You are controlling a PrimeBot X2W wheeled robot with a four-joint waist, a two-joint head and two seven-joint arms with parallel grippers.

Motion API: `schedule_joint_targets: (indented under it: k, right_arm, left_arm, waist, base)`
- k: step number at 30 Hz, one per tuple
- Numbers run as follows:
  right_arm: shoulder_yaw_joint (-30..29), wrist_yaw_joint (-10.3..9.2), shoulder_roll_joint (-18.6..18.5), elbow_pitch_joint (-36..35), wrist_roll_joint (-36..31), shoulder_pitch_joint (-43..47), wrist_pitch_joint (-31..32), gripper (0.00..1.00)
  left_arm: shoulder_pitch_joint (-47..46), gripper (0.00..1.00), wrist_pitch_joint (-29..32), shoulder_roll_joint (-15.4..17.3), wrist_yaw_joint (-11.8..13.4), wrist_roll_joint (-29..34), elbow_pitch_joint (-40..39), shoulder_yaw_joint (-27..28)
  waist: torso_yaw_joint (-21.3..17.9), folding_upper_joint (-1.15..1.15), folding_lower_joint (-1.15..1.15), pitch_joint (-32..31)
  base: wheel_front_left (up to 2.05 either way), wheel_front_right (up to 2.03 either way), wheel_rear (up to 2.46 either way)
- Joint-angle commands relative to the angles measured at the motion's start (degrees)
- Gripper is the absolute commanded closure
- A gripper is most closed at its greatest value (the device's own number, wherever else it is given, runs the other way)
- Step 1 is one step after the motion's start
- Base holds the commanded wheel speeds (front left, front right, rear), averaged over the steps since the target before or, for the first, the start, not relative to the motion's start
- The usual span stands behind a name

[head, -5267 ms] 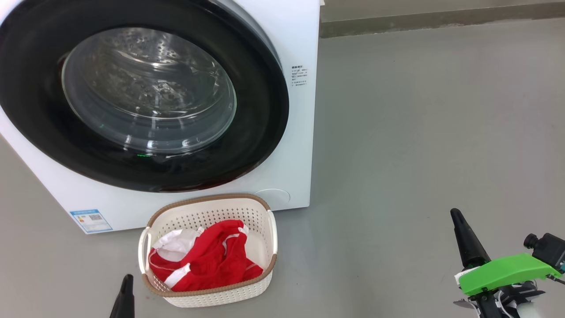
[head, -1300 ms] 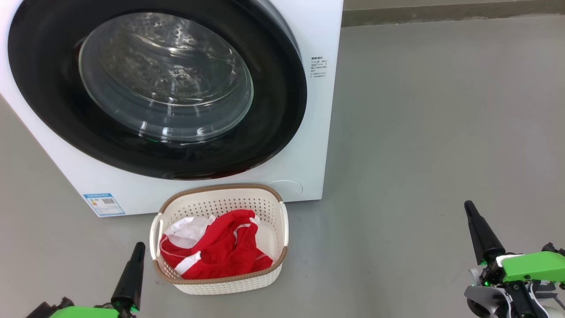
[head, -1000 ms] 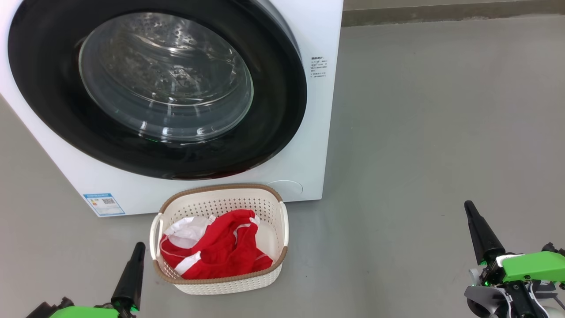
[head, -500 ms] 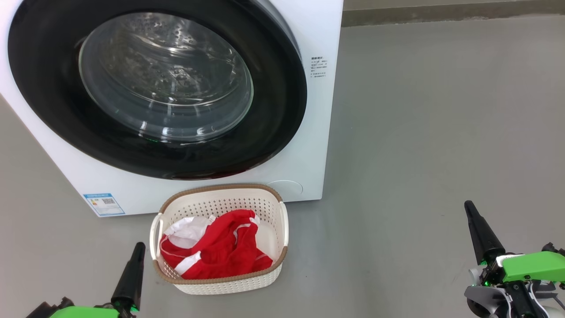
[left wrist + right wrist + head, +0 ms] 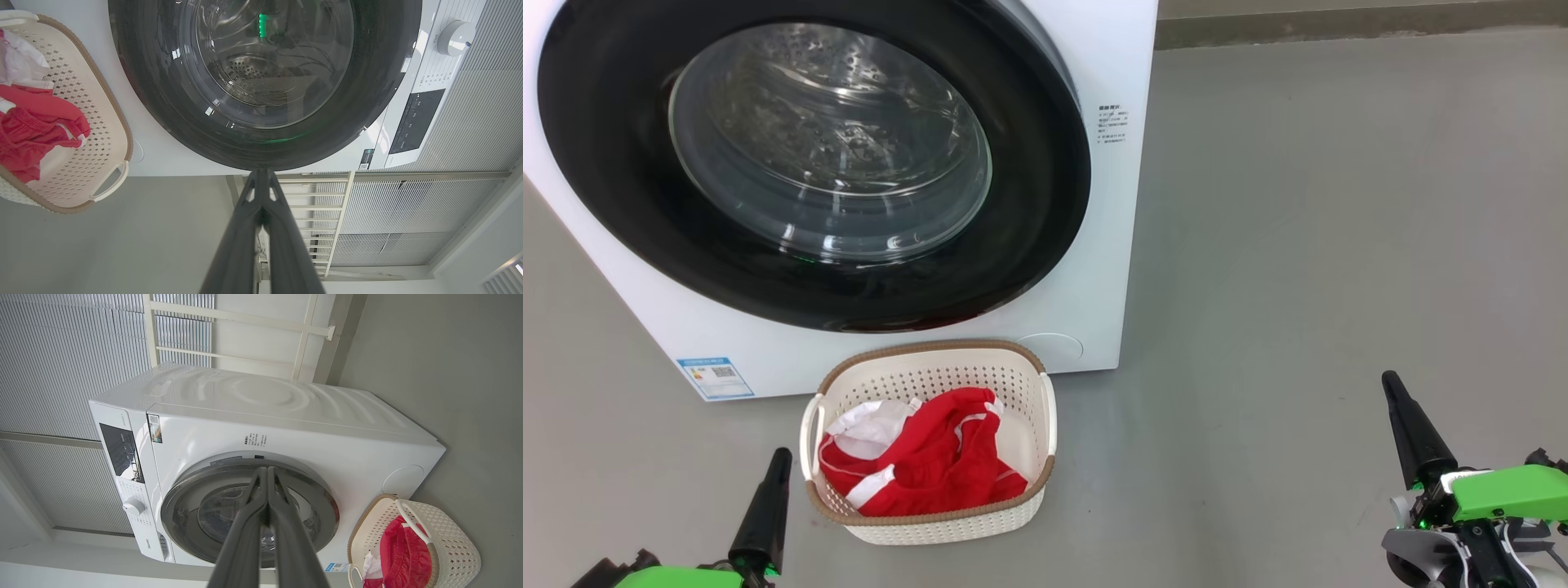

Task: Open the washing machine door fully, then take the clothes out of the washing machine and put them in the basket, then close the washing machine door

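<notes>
The washing machine door [image 5: 829, 143] is sitting shut on the washing machine [image 5: 1115, 245], and the red clothes [image 5: 931, 469] are lying in the basket [image 5: 931, 349] just in front of it, so the job is looking done. The left gripper [image 5: 781, 459], near the basket, and the right gripper [image 5: 1390, 385], well off to the side, are both pinching shut on nothing. To finish well, the robot should be checking the door is flat all round and not bumping the basket.

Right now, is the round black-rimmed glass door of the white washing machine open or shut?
Shut: the round black-rimmed glass door sits flush against the white washing machine, with no gap at its edge in the right wrist view.
</notes>
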Motion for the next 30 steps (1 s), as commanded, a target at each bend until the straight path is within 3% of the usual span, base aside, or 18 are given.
schedule_joint_targets:
  k: [1,30]
  right_arm:
    - [0.9,-0.03,-0.4,-1.8,0.4,-1.4,0.4,1.0]
    - [0.9,-0.03,-0.4,-1.8,0.4,-1.4,0.4,1.0]
  left_arm:
    - [-2.2,1.0,0.2,1.0,-0.4,-0.4,-1.1,1.5]
    - [-2.2,1.0,0.2,1.0,-0.4,-0.4,-1.1,1.5]
  waist:
    - [0.0,0.0,0.0,0.0]
    - [0.0,0.0,0.0,0.0]
  base:
    - [0.0,0.0,0.0]
    - [0.0,0.0,0.0]
